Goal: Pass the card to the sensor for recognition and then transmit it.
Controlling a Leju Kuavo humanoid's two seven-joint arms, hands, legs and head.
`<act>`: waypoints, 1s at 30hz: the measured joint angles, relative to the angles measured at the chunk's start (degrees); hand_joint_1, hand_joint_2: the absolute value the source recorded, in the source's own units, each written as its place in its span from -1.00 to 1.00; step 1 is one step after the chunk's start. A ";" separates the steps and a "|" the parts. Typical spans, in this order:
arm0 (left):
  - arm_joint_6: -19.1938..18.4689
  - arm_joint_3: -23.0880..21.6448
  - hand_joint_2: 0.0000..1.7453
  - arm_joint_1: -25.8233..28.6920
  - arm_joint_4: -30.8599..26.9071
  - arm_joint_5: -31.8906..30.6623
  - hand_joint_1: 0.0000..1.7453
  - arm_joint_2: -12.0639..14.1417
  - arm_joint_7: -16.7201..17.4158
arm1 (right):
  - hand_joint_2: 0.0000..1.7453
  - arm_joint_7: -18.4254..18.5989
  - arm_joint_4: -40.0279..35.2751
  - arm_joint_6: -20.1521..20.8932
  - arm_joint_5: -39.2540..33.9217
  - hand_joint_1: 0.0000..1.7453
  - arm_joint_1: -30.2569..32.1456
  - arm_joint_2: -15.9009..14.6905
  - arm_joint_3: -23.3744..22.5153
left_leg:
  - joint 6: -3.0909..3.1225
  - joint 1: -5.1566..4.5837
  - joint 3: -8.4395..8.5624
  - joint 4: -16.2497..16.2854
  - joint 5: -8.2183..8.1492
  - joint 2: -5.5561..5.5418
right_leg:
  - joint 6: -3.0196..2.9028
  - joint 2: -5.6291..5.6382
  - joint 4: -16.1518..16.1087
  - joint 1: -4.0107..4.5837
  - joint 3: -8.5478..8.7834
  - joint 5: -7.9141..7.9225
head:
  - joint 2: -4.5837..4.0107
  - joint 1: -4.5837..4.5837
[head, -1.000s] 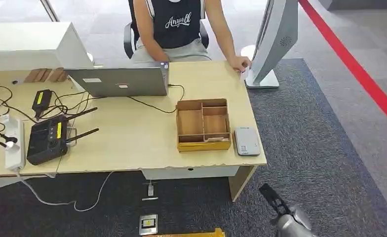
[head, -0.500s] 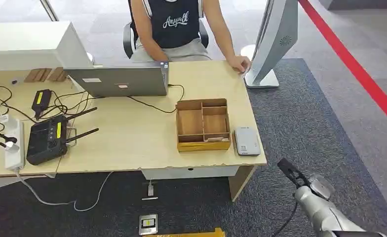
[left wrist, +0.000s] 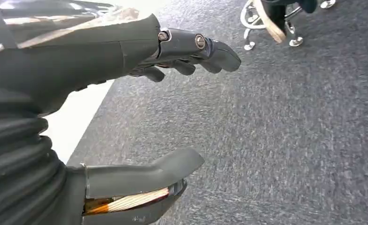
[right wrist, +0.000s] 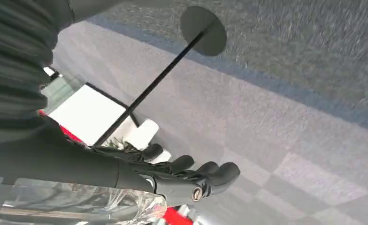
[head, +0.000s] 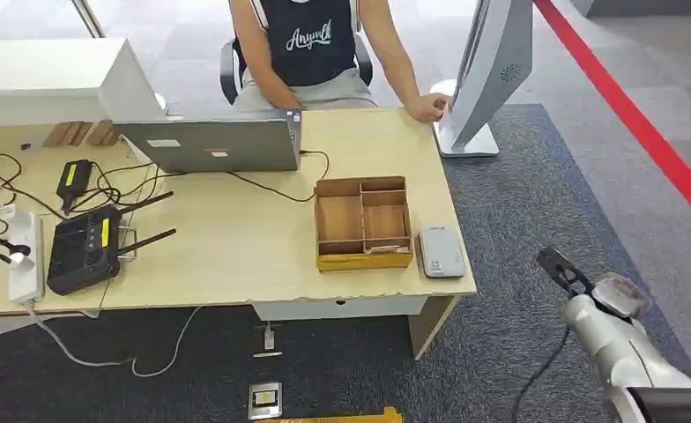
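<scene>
Presently the right robot hand point(head: 560, 268) is released: dark fingers extended and apart, nothing in them, raised over the dark grey carpet point(head: 536, 203) off the end of the pale wooden worktop point(head: 236, 256). The left robot hand point(left wrist: 140, 49) is likewise unclenched and holds nothing.

Nearest the right robot hand, across the worktop's edge, lies the flat grey-white card sensor point(head: 441, 252). Just beyond it stands the compartmented brown cardboard tray point(head: 364, 260). Farther off, a person's hand point(head: 428, 107) rests by the grey upright kiosk point(head: 492, 70).

The card is in the person's hand.

Risks, as judged:
- A low inward reach could strike the worktop corner or push the sensor.
- A thin card may slip from the fingers.
</scene>
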 joint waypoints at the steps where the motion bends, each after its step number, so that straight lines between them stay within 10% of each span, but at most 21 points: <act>1: 0.00 0.04 1.00 0.00 0.00 -0.07 -1.00 -0.02 0.06 | 1.00 0.37 -0.55 0.00 -0.50 -1.00 -0.41 -0.74 0.04 | 0.00 -0.01 -0.01 0.00 0.00 0.00 | 0.00 0.00 0.00 -0.02 -0.01 0.00 | 0.00 -0.02; 22: -0.07 1.36 1.00 -0.12 0.02 -1.03 -1.00 -0.28 -1.60 | 1.00 0.57 -10.45 0.85 -0.33 -1.00 -6.00 -7.72 1.16 | 0.02 -0.02 -0.04 0.00 0.01 0.00 | 0.05 -0.01 0.01 -0.05 0.00 0.04 | 0.00 0.00; 30: -0.68 1.46 1.00 -0.49 0.00 -3.37 -1.00 -0.11 -4.37 | 1.00 -15.28 -23.50 -3.98 -3.56 -1.00 -13.28 -6.49 8.14 | -0.05 -0.03 -0.14 -0.02 0.11 0.03 | 0.00 0.02 0.15 -0.05 -0.11 0.09 | 0.00 0.00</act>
